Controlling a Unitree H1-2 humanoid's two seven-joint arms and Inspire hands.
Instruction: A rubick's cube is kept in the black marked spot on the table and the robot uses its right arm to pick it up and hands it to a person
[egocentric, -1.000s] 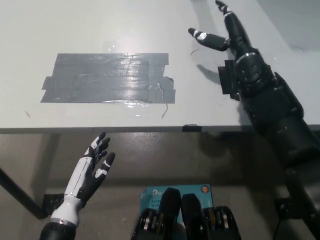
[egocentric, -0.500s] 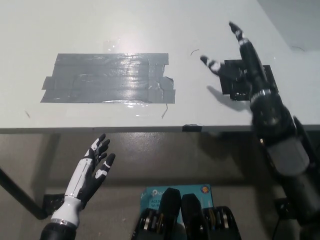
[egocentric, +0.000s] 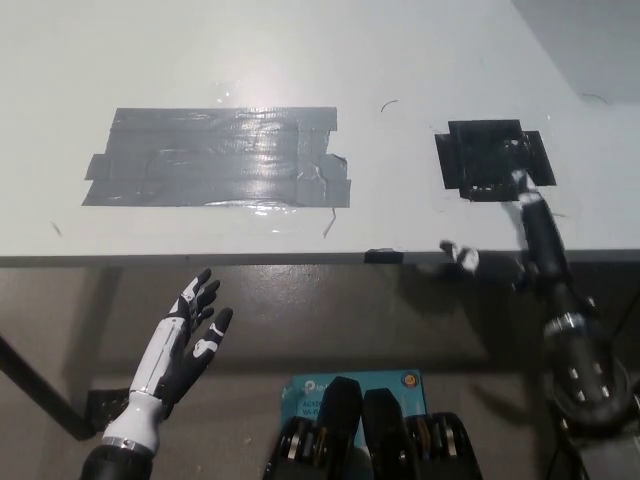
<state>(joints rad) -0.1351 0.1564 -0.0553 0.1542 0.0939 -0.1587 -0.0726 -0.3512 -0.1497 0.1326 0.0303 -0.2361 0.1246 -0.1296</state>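
Head view, looking steeply down: the black marked spot sits on the white tabletop toward its right side, a little back from the front edge, and its surface is bare and glossy. No Rubik's cube shows anywhere in this view, so where it is cannot be told.

Just in front of that spot, the black right hand hangs at the table's front edge. One long finger reaches up over the edge, its pale tip almost at the near border of the black patch, and another digit with a pale tip sticks out to the picture's left along the edge. The fingers are spread apart and nothing is in the hand. Its dark forearm drops away toward the lower right corner of the picture.

Further left on the tabletop lies a broad patch of grey duct tape, several strips overlapping, shiny under the light, well apart from the black spot.

Down below the front edge, at the lower left, the white left hand rests in the air over the floor, palm partly up, fingers fanned and loosely apart, holding nothing.
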